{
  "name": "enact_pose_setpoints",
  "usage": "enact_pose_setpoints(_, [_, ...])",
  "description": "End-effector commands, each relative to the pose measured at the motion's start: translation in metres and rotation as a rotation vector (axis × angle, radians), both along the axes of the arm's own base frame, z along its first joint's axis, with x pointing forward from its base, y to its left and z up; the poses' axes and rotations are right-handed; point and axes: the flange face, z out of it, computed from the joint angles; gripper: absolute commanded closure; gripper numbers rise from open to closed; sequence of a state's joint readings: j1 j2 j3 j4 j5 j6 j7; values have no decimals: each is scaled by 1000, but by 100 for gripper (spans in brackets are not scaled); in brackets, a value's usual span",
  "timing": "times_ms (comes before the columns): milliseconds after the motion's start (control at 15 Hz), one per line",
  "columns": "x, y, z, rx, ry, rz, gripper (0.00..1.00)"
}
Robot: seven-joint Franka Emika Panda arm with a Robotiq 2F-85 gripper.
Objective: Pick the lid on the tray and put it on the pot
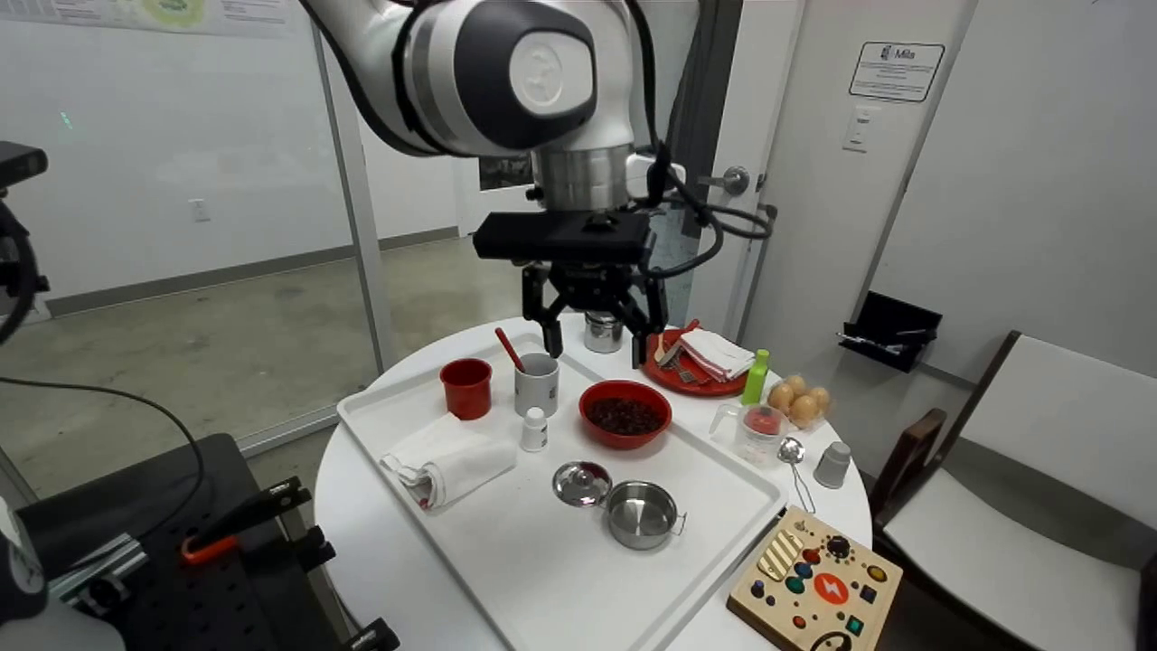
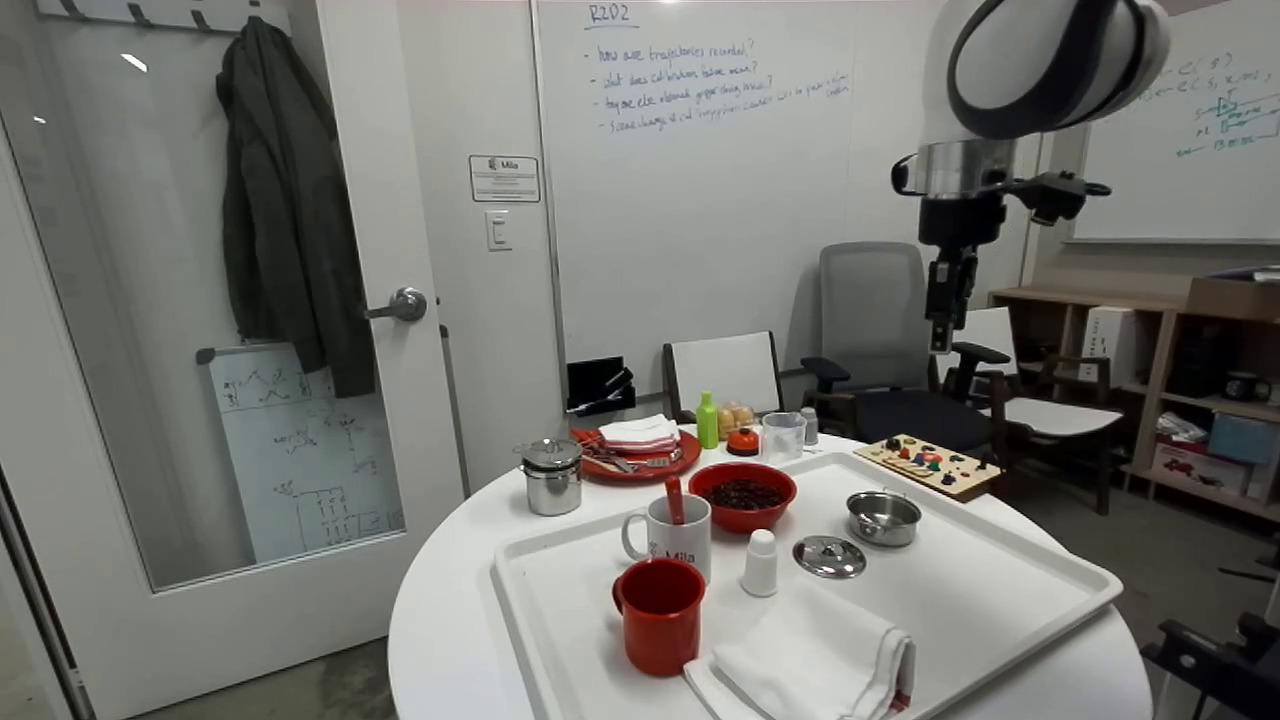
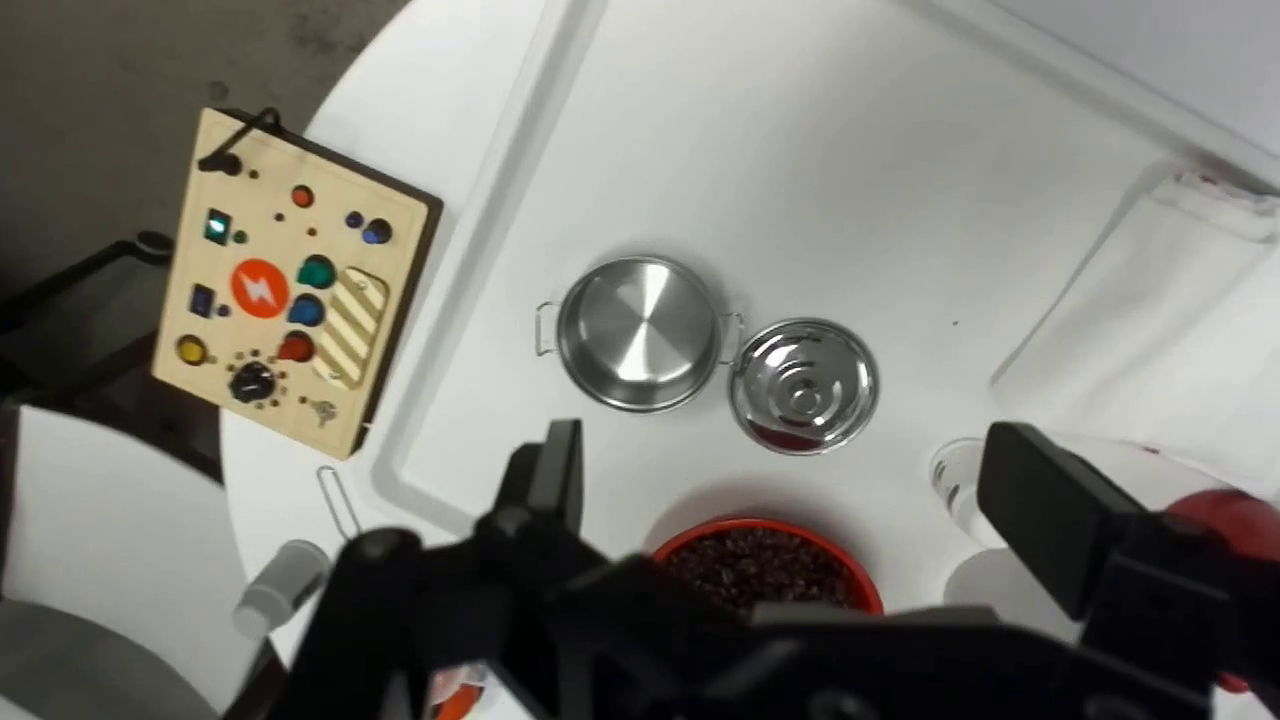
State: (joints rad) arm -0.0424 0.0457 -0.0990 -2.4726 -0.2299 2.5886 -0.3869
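Claw [image 1: 596, 351] high over the bench [image 1: 371, 533], fingers [image 1: 552, 340] spread wide, nothing between them; presumably so because the lid has yet to be taken. Height likely chosen to clear the red bowl [image 1: 624, 441] and mug [image 1: 537, 389], both lower than the claw.

Lid [image 3: 835, 375] well below the claw, flat on the tray [image 3: 820, 190]; wrist view shows it between the lines of the fingers. Lies knob [image 3: 804, 401] up, which should suit a pinch from above, though polished metal may slip.

Pot [image 3: 640, 333] also below the claw, just beside the lid, on the button board [image 1: 816, 583] side. Uncovered, ready to receive; whether pot and lid touch, cannot tell. Such nearness should keep the carry short. Judged still at the approach: next, centre over the knob, then descend.
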Motion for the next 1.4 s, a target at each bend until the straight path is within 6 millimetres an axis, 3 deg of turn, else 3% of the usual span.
enact_pose_setpoints(0, [6,7,-10,6,19,21,0])
enact_pose_setpoints(133, [14,13,-21,9,37,41,0])
enact_pose_setpoints(400, [17,11,-21,8,36,45,0])
enact_pose_setpoints(600, [36,32,-40,27,48,110,0])
enact_pose_setpoints(1000, [84,76,-102,24,112,229,0])
enact_pose_setpoints(1333, [114,75,-160,3,183,225,0])
